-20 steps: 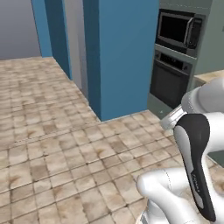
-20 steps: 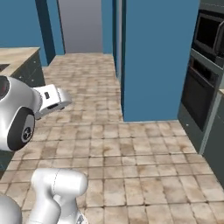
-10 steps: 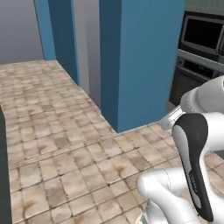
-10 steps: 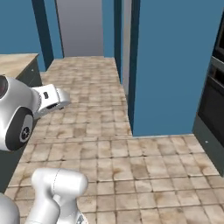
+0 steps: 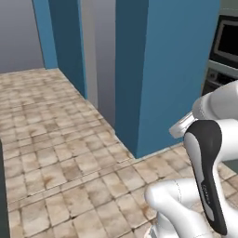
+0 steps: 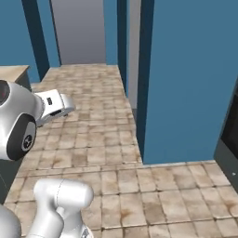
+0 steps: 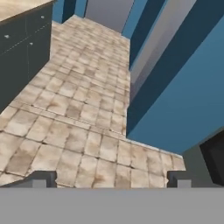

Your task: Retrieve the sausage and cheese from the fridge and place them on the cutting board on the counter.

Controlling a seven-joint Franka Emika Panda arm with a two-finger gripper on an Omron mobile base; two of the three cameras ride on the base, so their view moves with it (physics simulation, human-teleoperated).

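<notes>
My gripper (image 7: 111,179) is open, its two dark fingertips (image 7: 43,178) far apart over the tiled floor with nothing between them. A stretch of the counter (image 7: 17,8) shows in the hand view's upper left, a beige top over dark cabinet fronts with small knobs. A corner of the counter (image 6: 11,72) also appears at the left edge of the right base view. The sausage, the cheese, the fridge and the cutting board are out of view.
A tall blue block (image 5: 162,69) stands close ahead, with a narrow grey panel (image 5: 97,51) set back beside it. A dark built-in oven (image 5: 225,51) sits to its right. Open tiled floor (image 6: 88,116) runs on toward a grey wall (image 6: 79,28).
The whole picture has shifted, so the base has driven: the blue block looms larger and nearer, and the oven has slid to the right edge. The arm holds the same pose.
</notes>
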